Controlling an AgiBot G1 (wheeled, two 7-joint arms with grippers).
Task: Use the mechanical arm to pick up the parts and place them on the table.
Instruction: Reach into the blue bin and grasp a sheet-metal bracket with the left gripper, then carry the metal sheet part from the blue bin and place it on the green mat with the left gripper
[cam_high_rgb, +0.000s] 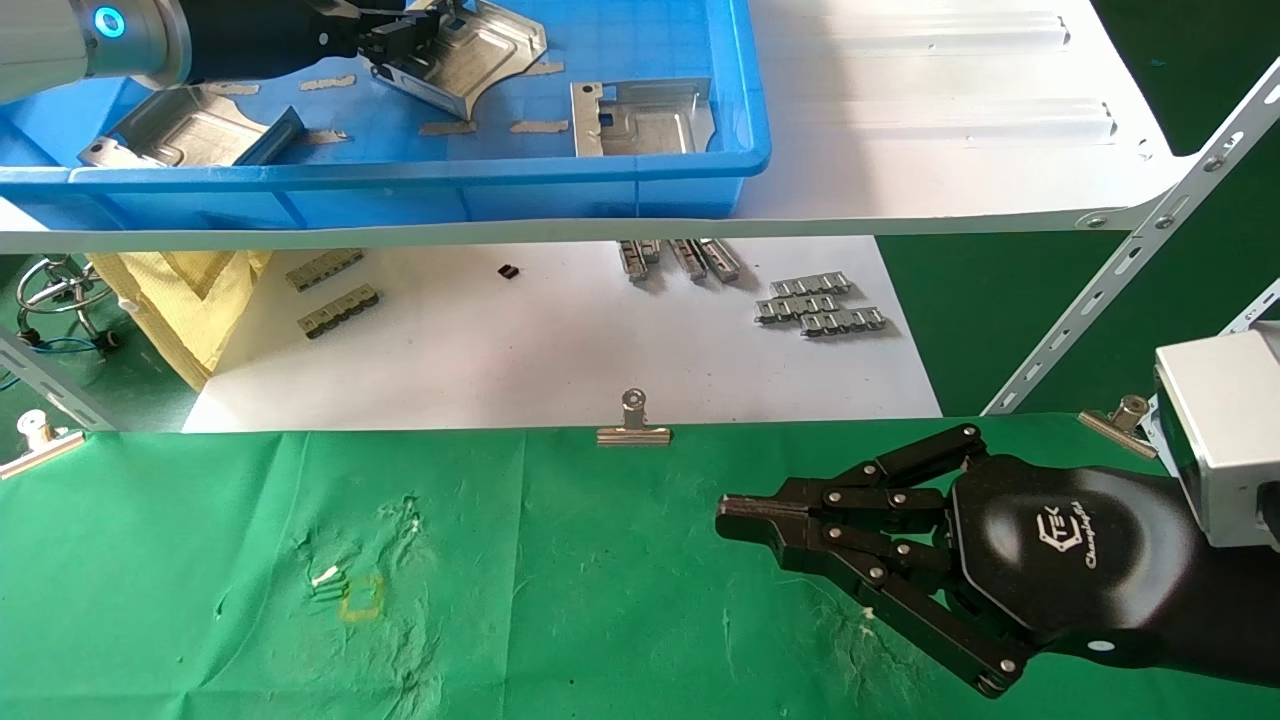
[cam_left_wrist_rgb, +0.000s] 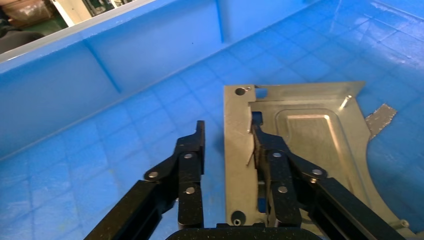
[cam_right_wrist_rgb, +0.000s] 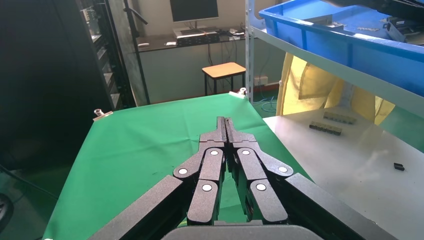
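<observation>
Three silvery parts lie in a blue bin (cam_high_rgb: 400, 175) on the shelf: one at the left (cam_high_rgb: 190, 130), one in the middle (cam_high_rgb: 490, 50), one at the right (cam_high_rgb: 645, 120). My left gripper (cam_high_rgb: 400, 40) reaches into the bin over the middle part. In the left wrist view the left gripper (cam_left_wrist_rgb: 227, 127) is open and straddles the folded-up edge of that part (cam_left_wrist_rgb: 310, 135). One finger lies against the edge's inner side; the other stands apart from it. My right gripper (cam_high_rgb: 735, 518) is shut and empty above the green table (cam_high_rgb: 550, 600), as the right wrist view shows (cam_right_wrist_rgb: 226, 122).
The bin stands on a white shelf board (cam_high_rgb: 950, 120) with slanted metal struts at the right. Below lies a white sheet (cam_high_rgb: 550, 340) with grey ribbed strips (cam_high_rgb: 820, 305). Binder clips (cam_high_rgb: 633, 425) hold the green cloth's far edge. A yellow cloth (cam_high_rgb: 170, 290) hangs at the left.
</observation>
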